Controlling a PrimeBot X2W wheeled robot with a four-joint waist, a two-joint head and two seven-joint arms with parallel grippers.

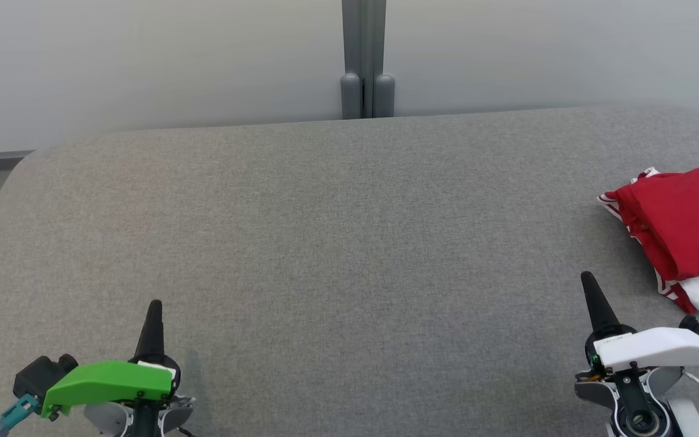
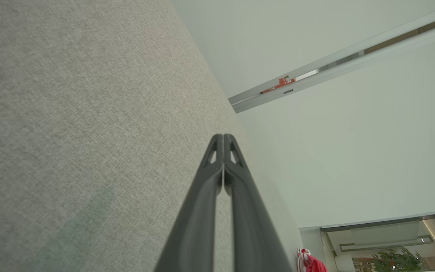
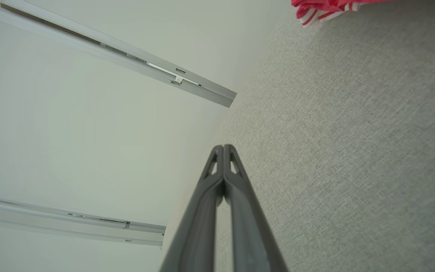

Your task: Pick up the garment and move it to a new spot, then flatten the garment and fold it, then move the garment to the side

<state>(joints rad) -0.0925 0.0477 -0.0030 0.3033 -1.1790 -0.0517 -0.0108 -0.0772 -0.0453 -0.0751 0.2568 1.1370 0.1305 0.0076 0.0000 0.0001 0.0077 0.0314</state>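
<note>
Left gripper, lower left of the head view: closed tip to tip, holding nothing. Right gripper, lower right: likewise closed and empty, borne out in the right wrist view by fingers meeting at the tips with only grey cloth behind. Garment, red with white stripes and a white layer beneath: at the far right edge of the frame, on the table, folded into a compact stack, partly cut off by the frame, near the right gripper but apart from it. Judged from this: fold done and stack already at the side, so probably the last step, either finished or needing only a small final shift. To do that well: approach from the stack's near edge with the right gripper, open just enough to take all layers together, pinch low at the fold rather than the top layer alone, and slide rather than lift high, so as not to spill the layers. Keep the left gripper parked at lower left, clear of the path. Mind the table's right edge, out of frame here; cannot tell how much room lies there. If no shift is needed, simply hold off and leave the stack undisturbed.
</note>
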